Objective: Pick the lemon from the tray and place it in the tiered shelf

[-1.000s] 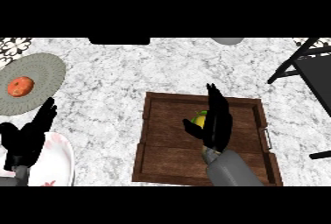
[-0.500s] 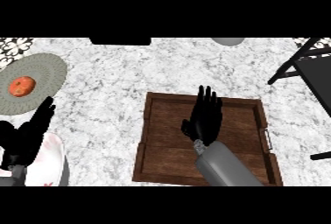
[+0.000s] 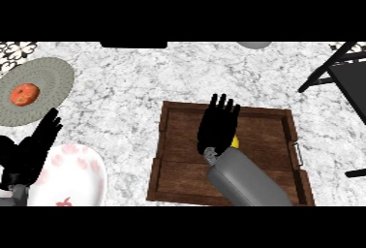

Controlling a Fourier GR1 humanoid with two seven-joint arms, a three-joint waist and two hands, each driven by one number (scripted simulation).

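- Head view: a dark wooden tray (image 3: pixel 178 184) is seen on a white marble counter (image 3: pixel 129 111), and it is taken as the landmark for the places below.
- The right hand (image 3: pixel 218 125) is held flat over the middle of the tray, with its fingers straight and slightly spread, pointing toward the tray's far rim.
- The lemon (image 3: pixel 235 142) is shown only as a small yellow sliver inside the tray, just beside the wrist end of the right hand and mostly hidden beneath it; nothing is curled round it.
- The left hand (image 3: pixel 32 150) is seen well to the left of the tray, open with its fingers straight, resting over a white plate with pink marks (image 3: pixel 79 181).
- A grey plate (image 3: pixel 50 80) bearing a red-orange fruit (image 3: pixel 25 94) is placed far left of the tray, toward the counter's back.
- Part of a black tiered shelf (image 3: pixel 343 72) is visible to the right of the tray.
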